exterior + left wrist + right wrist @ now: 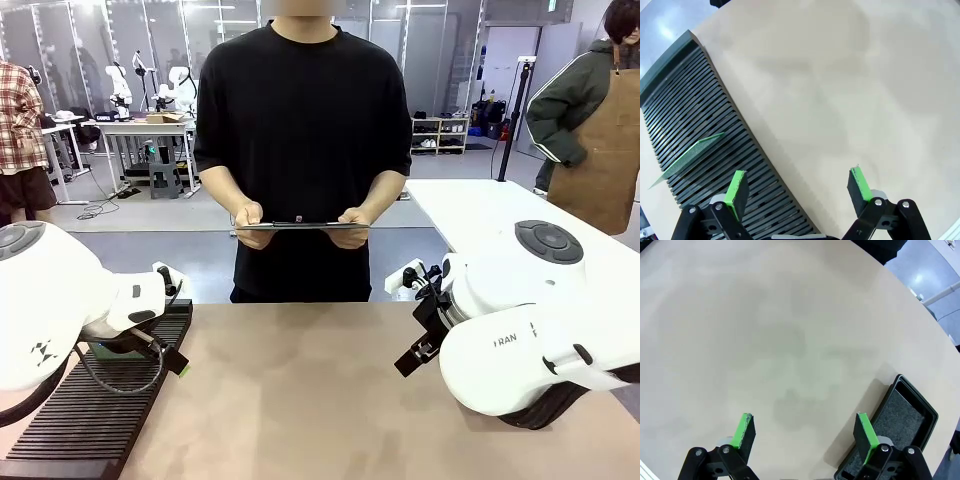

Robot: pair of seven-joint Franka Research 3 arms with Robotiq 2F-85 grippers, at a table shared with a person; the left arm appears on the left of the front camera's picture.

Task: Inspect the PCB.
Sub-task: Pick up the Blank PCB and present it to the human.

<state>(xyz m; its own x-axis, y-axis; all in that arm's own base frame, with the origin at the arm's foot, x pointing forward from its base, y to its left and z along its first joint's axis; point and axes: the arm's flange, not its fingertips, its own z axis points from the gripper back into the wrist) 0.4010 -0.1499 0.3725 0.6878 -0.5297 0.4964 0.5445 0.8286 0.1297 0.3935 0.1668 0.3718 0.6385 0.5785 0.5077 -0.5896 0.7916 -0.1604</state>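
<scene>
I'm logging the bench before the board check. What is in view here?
PCB: one, green, standing tilted in a rack slot.
rack: one, black, slotted, table's left side.
tray: one, black, shallow, on the table by the right gripper.
flat board: one, dark grey, held level at the far side.
table: one, beige.
person's hands: two, gripping the flat board's ends.
left gripper: black, green pads, open, at the rack's edge.
right gripper: same colours, open, over the table.

The black tray (905,412) is cut by the bottom edge, and the person's flat board (300,226) shows edge-on, face hidden
</scene>
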